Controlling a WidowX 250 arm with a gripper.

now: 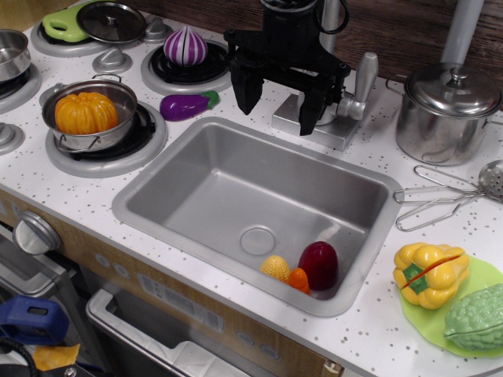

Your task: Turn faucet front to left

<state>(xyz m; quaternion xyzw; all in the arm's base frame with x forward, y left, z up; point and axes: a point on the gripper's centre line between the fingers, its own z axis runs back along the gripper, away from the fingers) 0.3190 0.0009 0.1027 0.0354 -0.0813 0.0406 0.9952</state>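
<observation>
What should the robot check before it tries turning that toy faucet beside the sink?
1. Hand open: ok, its two black fingers stand apart.
2. Hand near the faucet: ok, it hangs just in front of the base plate.
3. Fingers touching the faucet: cannot tell; the hand hides part of it.
4. Spout position: cannot tell; the arm covers most of the pipe.
5. Room to the hand's side: ok, only a purple eggplant lies on that stretch of counter, apart from the hand.
6. Steel pot clear of the faucet: ok, it stands apart on the other side.
</observation>
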